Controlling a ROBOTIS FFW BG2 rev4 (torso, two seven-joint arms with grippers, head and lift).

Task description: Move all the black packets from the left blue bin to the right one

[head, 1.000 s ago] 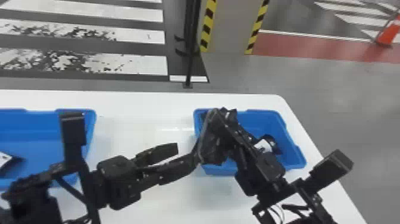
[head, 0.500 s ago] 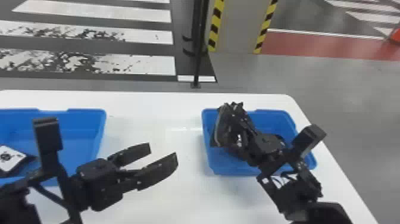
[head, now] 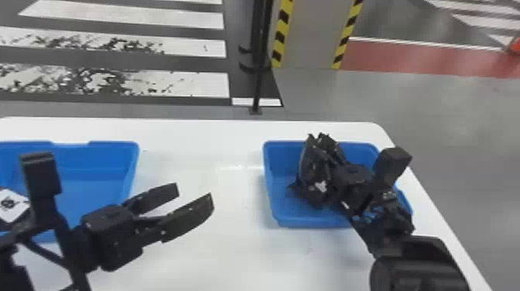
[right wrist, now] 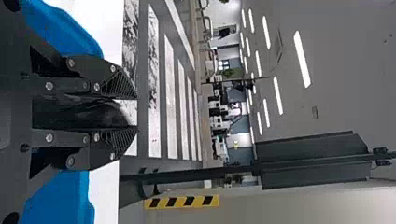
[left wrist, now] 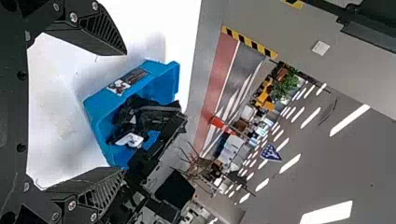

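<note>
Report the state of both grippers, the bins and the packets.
Left gripper: open, empty.
Right gripper: opening.
Gripped packet: being released from the right gripper.
Left blue bin: upright, occupied.
Left-bin packet: white label showing.
Right blue bin: upright, occupied.
Right-bin packet: white label showing.

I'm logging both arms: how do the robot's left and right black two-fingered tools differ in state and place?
The left tool has its fingers apart with nothing between them; the right tool is opening to release a glossy black packet. The left tool is above the white table; the right tool is at the right blue bin. Both have flat black fingers.
</note>
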